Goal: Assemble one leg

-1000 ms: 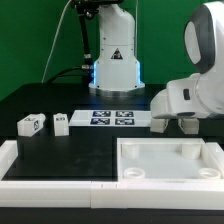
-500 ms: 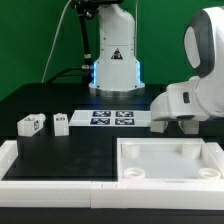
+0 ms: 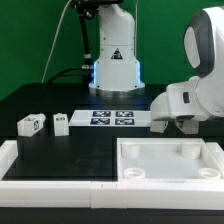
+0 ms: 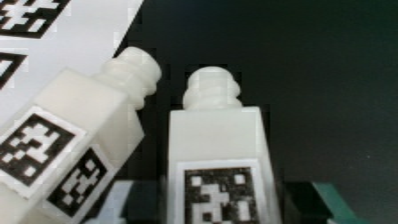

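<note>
In the wrist view a white leg (image 4: 222,140) with a black-and-white tag lies on the black table between my fingers, its ribbed peg pointing away. My gripper (image 4: 222,208) is closed on it. A second leg (image 4: 80,125) lies beside it, angled. In the exterior view my gripper (image 3: 172,125) is low over the table at the right, behind the tabletop piece (image 3: 170,150). It partly hides these two legs. Two more legs (image 3: 32,124) (image 3: 61,123) lie at the exterior view's left.
The marker board (image 3: 112,118) lies at mid-table beside my gripper, and its corner shows in the wrist view (image 4: 54,20). A white raised frame (image 3: 20,160) borders the table's front left. The robot base (image 3: 115,65) stands behind.
</note>
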Robot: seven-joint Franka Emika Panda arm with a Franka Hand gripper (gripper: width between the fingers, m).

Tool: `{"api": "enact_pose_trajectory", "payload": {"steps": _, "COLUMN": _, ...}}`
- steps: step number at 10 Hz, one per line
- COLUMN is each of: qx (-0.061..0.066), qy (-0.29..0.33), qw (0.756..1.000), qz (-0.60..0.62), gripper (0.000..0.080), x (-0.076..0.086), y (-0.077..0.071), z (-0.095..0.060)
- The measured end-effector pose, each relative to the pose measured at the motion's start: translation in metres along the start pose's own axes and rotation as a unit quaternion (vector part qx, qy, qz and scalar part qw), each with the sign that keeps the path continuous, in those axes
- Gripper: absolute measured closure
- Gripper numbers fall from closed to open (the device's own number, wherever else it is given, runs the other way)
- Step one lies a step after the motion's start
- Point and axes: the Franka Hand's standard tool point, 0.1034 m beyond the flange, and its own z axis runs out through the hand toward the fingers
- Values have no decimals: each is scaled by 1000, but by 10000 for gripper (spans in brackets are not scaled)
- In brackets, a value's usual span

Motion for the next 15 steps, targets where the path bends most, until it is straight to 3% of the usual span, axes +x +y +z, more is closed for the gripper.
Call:
{"api": "enact_pose_trajectory", "payload": {"steps": 5, "qx": 1, "qy": 0, "qw": 1000, "qz": -2, "gripper": 512, "x": 0, "y": 1, "z": -1}}
{"api": "enact_pose_trajectory", "payload": {"steps": 7, "qx": 2, "qy": 3, "qw": 1000, "qz": -6, "gripper": 511, "x": -14, "y": 4, "z": -17}}
{"api": "enact_pose_trajectory", "payload": {"steps": 10, "qx": 3, "qy": -5, "qw": 1000, "qz": -1, "gripper": 511, "x": -56, "y": 15, "z": -57}}
{"api": "enact_pose_trajectory", "payload": {"steps": 13, "qx": 6, "qy": 37, "qw": 999, "qz": 0, "gripper": 509, "x": -45, "y": 14, "z": -61}}
{"api": "enact_pose_trajectory", "payload": {"steps": 15, "qx": 11, "qy": 125, "qw": 992, "qz": 1, "gripper": 509, "x": -39, "y": 13, "z": -67}}
